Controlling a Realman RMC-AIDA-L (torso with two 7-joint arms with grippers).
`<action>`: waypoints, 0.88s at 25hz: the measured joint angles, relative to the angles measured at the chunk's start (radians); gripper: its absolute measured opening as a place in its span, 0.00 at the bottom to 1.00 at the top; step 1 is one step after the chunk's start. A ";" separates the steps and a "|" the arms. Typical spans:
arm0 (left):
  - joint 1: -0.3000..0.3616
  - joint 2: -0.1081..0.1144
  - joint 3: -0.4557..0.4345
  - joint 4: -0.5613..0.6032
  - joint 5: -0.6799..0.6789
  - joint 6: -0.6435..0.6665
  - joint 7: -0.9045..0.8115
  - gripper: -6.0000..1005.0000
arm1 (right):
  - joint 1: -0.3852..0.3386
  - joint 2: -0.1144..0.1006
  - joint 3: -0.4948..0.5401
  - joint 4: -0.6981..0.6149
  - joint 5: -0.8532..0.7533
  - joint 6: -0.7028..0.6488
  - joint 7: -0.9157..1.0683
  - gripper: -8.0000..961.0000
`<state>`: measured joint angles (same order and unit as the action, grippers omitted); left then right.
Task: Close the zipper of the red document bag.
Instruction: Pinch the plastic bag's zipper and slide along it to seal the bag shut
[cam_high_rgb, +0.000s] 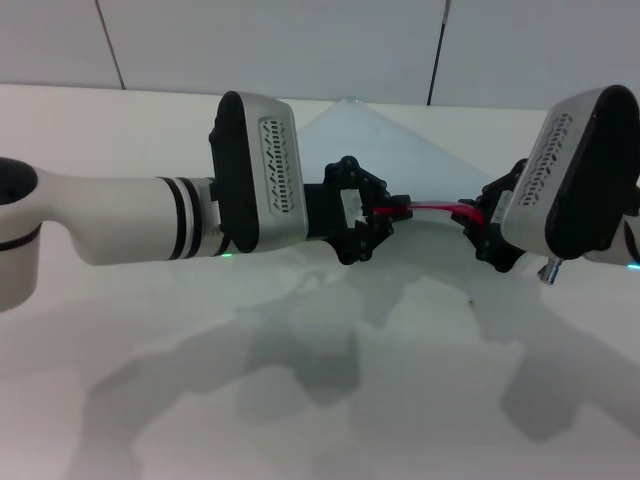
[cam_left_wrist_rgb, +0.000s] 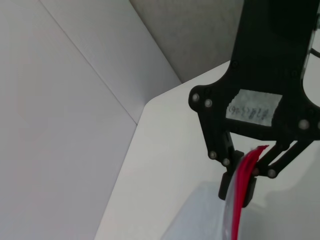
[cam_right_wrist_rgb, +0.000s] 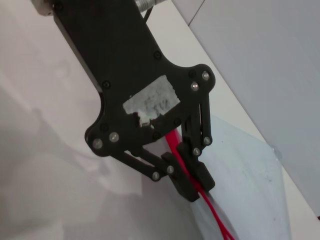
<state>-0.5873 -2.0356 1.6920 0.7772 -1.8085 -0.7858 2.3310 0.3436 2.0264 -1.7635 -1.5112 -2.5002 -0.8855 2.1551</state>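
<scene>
Head view, mid-frame, shows you both the left gripper (cam_high_rgb: 385, 222) and right gripper (cam_high_rgb: 478, 232) clamped on the thin bright red zipper (cam_high_rgb: 432, 208) of the red document bag (cam_high_rgb: 400, 150); closure progress is hidden.

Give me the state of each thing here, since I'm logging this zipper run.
left gripper: shut on the zipper.
right gripper: shut on the zipper.
zipper: red strip held up between the two grippers; open or closed cannot be told.
red document bag: lifted by its red edge, rest trailing on the table.
</scene>
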 joint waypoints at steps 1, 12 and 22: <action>0.002 0.000 0.000 0.002 0.000 0.001 -0.001 0.08 | -0.001 0.000 0.001 0.000 0.000 0.000 0.000 0.11; 0.009 0.000 -0.002 0.008 0.000 0.004 0.000 0.09 | -0.006 0.000 0.008 -0.014 0.000 0.001 0.000 0.11; 0.011 0.000 0.000 0.010 -0.001 0.024 -0.002 0.09 | -0.010 0.000 0.010 -0.026 0.000 0.003 0.000 0.12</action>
<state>-0.5764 -2.0355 1.6916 0.7872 -1.8097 -0.7613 2.3289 0.3333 2.0263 -1.7534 -1.5367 -2.5004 -0.8820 2.1550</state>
